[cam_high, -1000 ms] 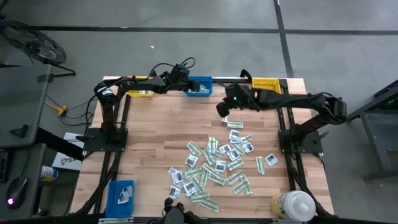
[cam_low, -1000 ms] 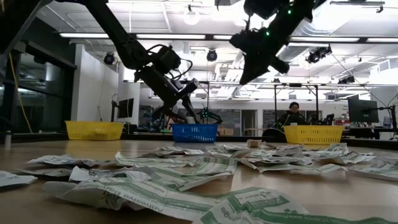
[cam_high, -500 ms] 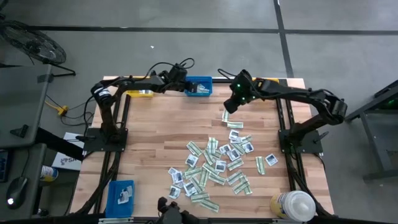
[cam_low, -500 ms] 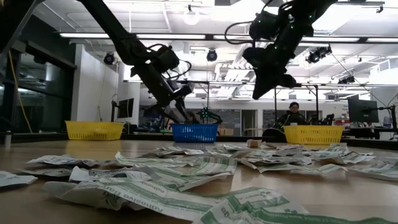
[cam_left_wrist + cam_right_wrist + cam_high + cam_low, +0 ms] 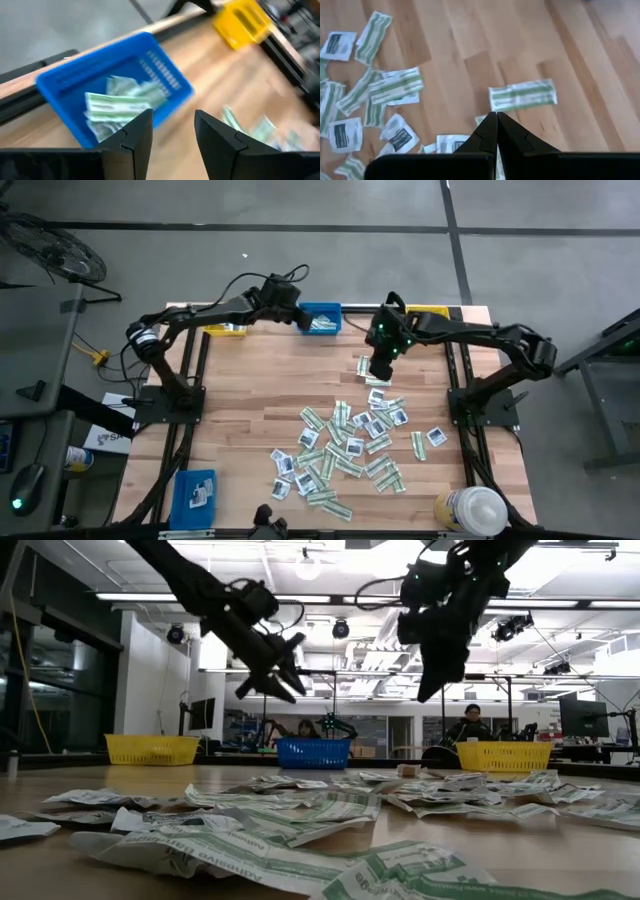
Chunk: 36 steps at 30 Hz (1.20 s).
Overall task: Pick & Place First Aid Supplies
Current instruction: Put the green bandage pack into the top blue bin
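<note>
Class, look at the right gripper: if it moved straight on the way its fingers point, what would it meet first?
Probably the green-and-white strip packet lying next to another one on the wooden table; the shut right gripper points down at it, though the height between them is unclear.

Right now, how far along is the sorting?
Done: a few green-striped packets lie in the blue bin. In hand: nothing; the left end effector is open near that bin, the right end effector is shut above the pile. Left: dozens of packets on the table.
</note>
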Each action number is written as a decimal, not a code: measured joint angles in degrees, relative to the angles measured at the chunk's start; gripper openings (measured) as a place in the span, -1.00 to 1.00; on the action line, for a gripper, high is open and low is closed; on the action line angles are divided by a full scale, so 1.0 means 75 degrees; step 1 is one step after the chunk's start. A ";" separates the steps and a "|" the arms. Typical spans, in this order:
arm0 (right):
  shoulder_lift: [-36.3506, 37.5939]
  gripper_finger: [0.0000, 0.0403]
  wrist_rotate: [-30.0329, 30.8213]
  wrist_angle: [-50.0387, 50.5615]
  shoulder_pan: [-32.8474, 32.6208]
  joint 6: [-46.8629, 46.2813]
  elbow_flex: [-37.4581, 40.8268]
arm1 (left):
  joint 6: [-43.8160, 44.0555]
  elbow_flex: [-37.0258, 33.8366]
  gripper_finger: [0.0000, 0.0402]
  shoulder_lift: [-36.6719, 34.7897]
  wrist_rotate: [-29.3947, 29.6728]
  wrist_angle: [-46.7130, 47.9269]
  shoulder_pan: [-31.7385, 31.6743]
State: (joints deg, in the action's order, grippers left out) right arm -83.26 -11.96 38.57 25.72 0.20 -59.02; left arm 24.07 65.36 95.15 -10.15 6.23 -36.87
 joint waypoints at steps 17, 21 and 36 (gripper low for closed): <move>-0.1052 -0.51 0.1793 -0.0784 -0.1708 0.0553 0.0000 | -0.1006 -0.2191 -0.28 -0.2259 -0.0639 -0.0034 0.0367; -0.1374 -0.28 0.2444 -0.0855 -0.1914 0.0444 0.0000 | -0.0979 -0.3089 -0.28 -0.2708 -0.1036 -0.0772 0.0369; -0.2615 -0.28 0.3638 -0.1022 -0.2144 0.0433 0.0006 | -0.0774 -0.4354 -0.28 -0.3412 -0.1575 -0.2047 0.0368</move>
State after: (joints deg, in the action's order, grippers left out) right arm -102.87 15.32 30.91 9.64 3.44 -58.98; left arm 18.26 32.71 69.56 -21.96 -9.13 -34.11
